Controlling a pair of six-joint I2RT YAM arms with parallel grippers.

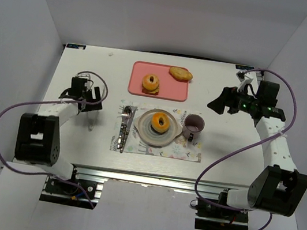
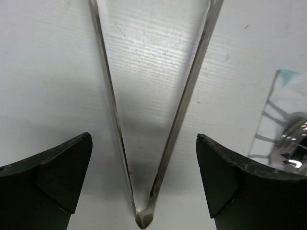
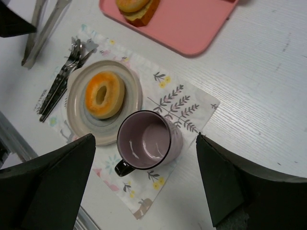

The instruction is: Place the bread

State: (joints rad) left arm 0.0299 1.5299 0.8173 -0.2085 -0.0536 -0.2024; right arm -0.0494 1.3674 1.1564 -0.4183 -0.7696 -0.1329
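The bread point(image 1: 159, 122), a golden-orange ring with a dark hole, lies flat on a round beige plate point(image 1: 144, 131) on the floral placemat; the right wrist view shows this bread point(image 3: 104, 94) too. My left gripper point(image 1: 90, 107) is open at the table's left, low over metal tongs point(image 2: 184, 96) that lie on the table. Its jaws stand on either side of the tongs' hinged end and touch nothing. My right gripper point(image 1: 214, 105) hangs open and empty in the air at the back right, and in its wrist view this gripper point(image 3: 145, 139) looks down on the mug.
A purple mug point(image 1: 193, 125) stands right of the plate on the placemat point(image 1: 191, 153). Cutlery point(image 1: 124, 127) lies left of the plate. A pink tray point(image 1: 172, 90) at the back holds a thicker ring bread point(image 1: 151, 83) and an oval bun point(image 1: 180, 73).
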